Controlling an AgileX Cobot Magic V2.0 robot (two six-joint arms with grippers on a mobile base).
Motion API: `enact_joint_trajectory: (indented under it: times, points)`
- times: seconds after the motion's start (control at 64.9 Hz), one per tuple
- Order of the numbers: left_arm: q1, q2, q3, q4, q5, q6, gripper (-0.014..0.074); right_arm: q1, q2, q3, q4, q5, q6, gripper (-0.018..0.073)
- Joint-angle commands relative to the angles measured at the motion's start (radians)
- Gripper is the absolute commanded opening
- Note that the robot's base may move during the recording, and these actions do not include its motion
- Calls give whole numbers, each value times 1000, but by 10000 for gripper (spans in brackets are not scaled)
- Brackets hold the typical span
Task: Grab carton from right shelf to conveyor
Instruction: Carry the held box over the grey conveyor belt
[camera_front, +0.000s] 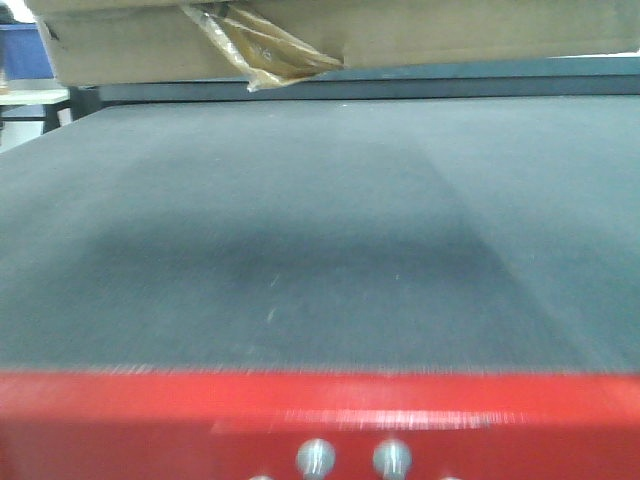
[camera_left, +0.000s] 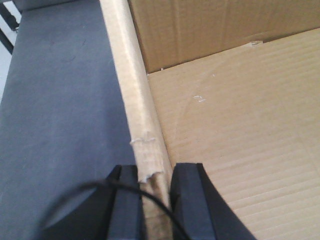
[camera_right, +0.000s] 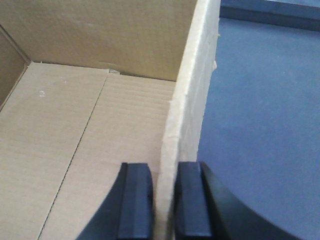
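- Two round silver knobs (camera_front: 316, 458) sat nearest the front camera, set in a red panel (camera_front: 150, 420) that ran along the bottom edge.
- Beyond the panel stretched the conveyor (camera_front: 320, 250), a wide dark grey-blue belt with a darker shadowed patch across its middle.
- Over the far end of the belt was the carton (camera_front: 480, 35), plain brown corrugated board cut off by the top of the front view. Whether its underside touched the belt could not be told.
- A crumpled wad of glossy amber tape (camera_front: 262, 50) hung from the carton's near face, left of centre.
- The left gripper (camera_left: 155, 202) was closed narrow on the carton's left wall, one black finger (camera_left: 125, 205) outside over the belt and the other inside the open box. The wall's top edge was torn just ahead of the fingers.
- A thin black cable (camera_left: 75, 197) looped across the outer left finger.
- The right gripper (camera_right: 164, 200) likewise pinched the right wall, one pad inside the box and one outside above the belt.
- Farthest back, at the left edge of the front view, stood a blue bin (camera_front: 22, 50).
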Motion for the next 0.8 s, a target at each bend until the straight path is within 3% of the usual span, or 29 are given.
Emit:
enact_joint_trajectory:
  times: [0.0, 0.786]
  points:
    - [-11, -6, -5, 7, -48, 12, -21, 11, -17, -9, 66, -75, -16, -67]
    - [-11, -6, -5, 7, -48, 12, -21, 11, -17, -9, 66, -75, -16, -67]
